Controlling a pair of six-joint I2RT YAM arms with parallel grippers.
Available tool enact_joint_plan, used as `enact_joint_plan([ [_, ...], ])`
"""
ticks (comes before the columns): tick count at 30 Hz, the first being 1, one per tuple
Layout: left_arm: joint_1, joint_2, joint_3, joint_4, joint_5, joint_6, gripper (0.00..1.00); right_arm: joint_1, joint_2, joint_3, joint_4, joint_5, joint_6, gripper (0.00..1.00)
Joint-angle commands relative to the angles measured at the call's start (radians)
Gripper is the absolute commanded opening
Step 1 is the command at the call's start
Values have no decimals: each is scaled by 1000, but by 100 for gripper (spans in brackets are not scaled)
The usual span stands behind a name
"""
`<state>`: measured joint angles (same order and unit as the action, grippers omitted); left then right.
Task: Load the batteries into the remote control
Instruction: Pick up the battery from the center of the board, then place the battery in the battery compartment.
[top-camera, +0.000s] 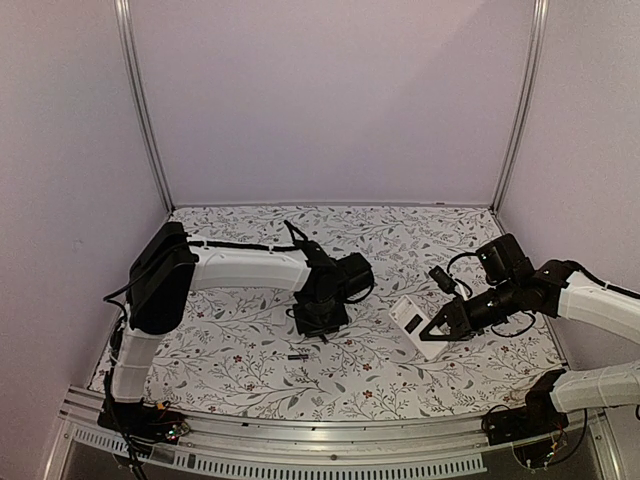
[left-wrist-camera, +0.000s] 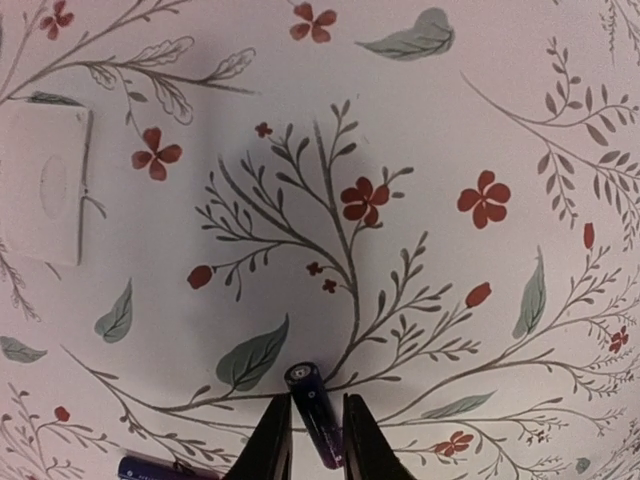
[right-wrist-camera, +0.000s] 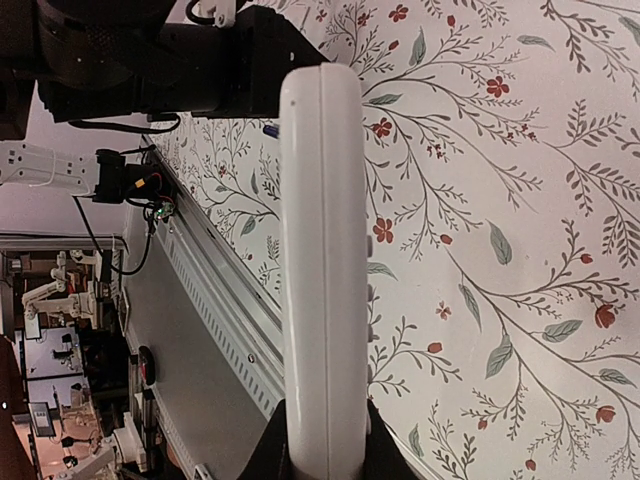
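Smooth white remote control (right-wrist-camera: 322, 270); dark cylindrical battery (left-wrist-camera: 315, 420).

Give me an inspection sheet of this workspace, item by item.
Surface: floral-print table cover, flat.
Job's things: remote control held edge-on in the right gripper; battery lying between the jaws of the left gripper; second battery loose beside it.
Clutter: flat white rectangular piece on the cover.
Grippers: right gripper shut on the remote control; left gripper straddles the battery, grip unclear.
Cables: black cables along the left arm and by the right gripper.
Surroundings: plain lilac walls, metal rail at near edge.
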<state>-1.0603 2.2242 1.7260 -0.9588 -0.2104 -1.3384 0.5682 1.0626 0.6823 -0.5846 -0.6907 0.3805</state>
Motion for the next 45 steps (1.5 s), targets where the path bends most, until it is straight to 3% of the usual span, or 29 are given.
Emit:
enact_joint_plan([
  [1, 1, 25, -23, -12, 17, 5, 19, -7, 9, 0, -12, -14, -9, 0],
  [5, 2, 26, -25, -8, 16, 18, 17, -7, 13, 0, -12, -12, -9, 0],
  [9, 2, 21, -26, -8, 10, 49, 5, -7, 14, 0, -14, -10, -8, 0],
  [14, 6, -18, -41, 11, -24, 128, 0, -8, 20, 0, -14, -17, -8, 0],
  [17, 9, -83, -67, 50, -82, 229, 0, -7, 33, -3, 5, -42, -2, 0],
  [22, 8, -311, -208, 278, -155, 559, 0, -8, 65, -2, 70, -128, 33, 0],
  [26, 8, -533, -435, 613, -35, 814, 0, -3, 98, 10, 105, -190, 65, 0],
  [30, 1, -684, -605, 905, 160, 974, 0, 23, 119, 31, 137, -236, 102, 0],
  [37, -81, -679, -581, 989, 268, 1162, 0, 94, 153, 65, 209, -284, 181, 0],
  [45, -141, -623, -536, 995, 287, 1241, 0, 113, 149, 84, 227, -329, 227, 0],
])
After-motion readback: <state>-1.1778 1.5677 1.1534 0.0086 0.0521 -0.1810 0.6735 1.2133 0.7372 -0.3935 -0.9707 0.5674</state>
